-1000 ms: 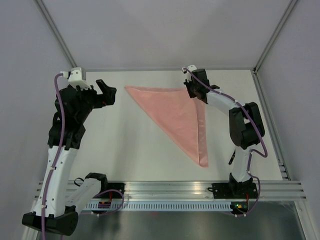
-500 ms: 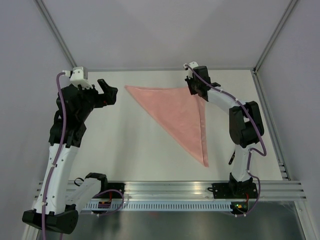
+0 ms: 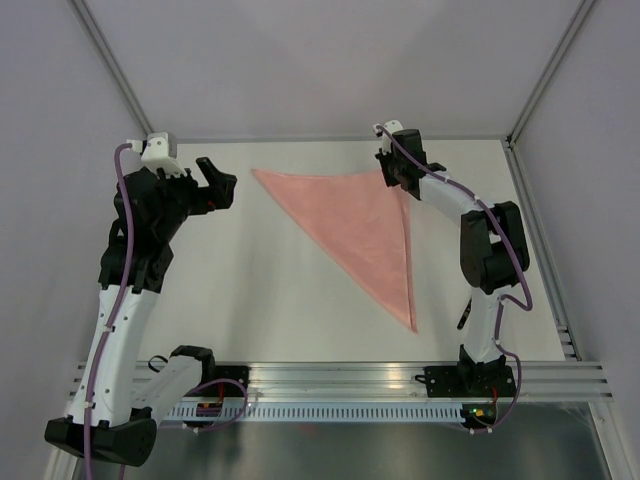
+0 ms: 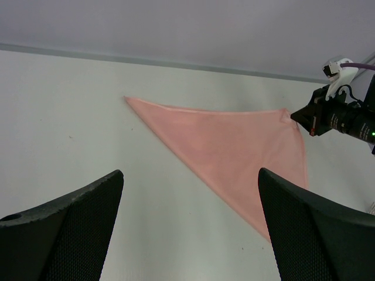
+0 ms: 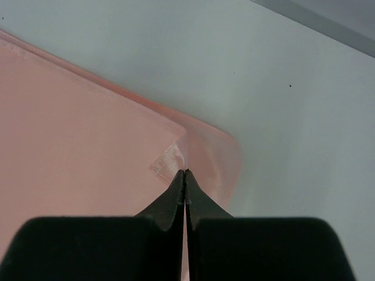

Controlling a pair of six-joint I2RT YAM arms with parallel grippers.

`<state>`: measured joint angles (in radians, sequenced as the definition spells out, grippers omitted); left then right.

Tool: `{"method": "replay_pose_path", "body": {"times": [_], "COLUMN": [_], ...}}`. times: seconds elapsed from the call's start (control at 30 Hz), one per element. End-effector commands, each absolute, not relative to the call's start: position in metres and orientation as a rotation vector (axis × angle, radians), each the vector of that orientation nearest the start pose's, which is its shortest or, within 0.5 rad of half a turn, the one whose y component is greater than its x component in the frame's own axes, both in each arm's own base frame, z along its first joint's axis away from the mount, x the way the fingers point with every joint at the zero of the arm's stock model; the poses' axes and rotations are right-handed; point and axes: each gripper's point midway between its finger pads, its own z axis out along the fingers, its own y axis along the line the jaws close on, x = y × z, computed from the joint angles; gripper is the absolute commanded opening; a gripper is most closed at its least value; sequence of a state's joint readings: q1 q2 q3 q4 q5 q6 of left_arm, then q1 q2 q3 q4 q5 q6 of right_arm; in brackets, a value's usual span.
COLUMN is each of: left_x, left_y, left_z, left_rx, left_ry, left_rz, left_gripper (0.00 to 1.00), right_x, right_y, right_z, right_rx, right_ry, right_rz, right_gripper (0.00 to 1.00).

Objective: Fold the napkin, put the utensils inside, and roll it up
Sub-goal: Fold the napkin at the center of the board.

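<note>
A: White table [image 3: 250, 290], plain grey walls round it. Where's the napkin [image 3: 365, 225]?

B: Flat on the table, doubled into a triangle. One corner sits right at the tips of the right gripper [image 5: 185, 171]. Its fingers are pressed together with no gap and seem to pinch that corner, which puckers up a little just beyond them. The rest of the cloth spreads away to that gripper's left and back toward the arm bases.

A: And the left gripper [image 3: 218, 178]?

B: Wide open, holding nothing, hovering well apart from the cloth. The nearest napkin corner lies ahead of it and to its right.

A: So which step?

B: I judge the fold is being finished, with the corner laid on its mate. The next move calls for letting go without dragging the thin cloth.

A: Any brand or writing?

B: None I can read. The napkin is plain, and the arms show no legible label.
</note>
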<state>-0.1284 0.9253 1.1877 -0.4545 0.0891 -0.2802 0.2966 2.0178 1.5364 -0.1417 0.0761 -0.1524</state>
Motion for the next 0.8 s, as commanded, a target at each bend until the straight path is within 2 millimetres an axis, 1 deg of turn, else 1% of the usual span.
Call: {"method": "replay_pose_path", "body": {"times": [0.0, 0.3, 0.47, 0.6, 0.77], "left_x": [0.315, 0.317, 0.318, 0.319, 0.321], "left_y": [-0.072, -0.073, -0.074, -0.074, -0.074], "left_z": [0.366, 0.362, 0.361, 0.359, 0.357], "left_rx": [-0.088, -0.09, -0.09, -0.094, -0.094], "left_ry": [1.751, 1.761, 1.765, 1.771, 1.774], "left_rz": [-0.425, -0.425, -0.428, -0.432, -0.432], "left_gripper": [1.0, 1.0, 1.0, 1.0, 1.0], "right_x": [0.553, 0.557, 0.559, 0.559, 0.56], "right_y": [0.141, 0.133, 0.128, 0.124, 0.123], "right_z": [0.121, 0.111, 0.111, 0.107, 0.103], "right_rx": [-0.411, -0.4, -0.393, -0.389, -0.387], "right_ry": [2.118, 2.132, 2.132, 2.139, 2.143], "right_rz": [-0.014, -0.028, -0.032, -0.039, -0.037], "right_gripper": [0.0, 0.0, 0.0, 0.0, 0.0]}}
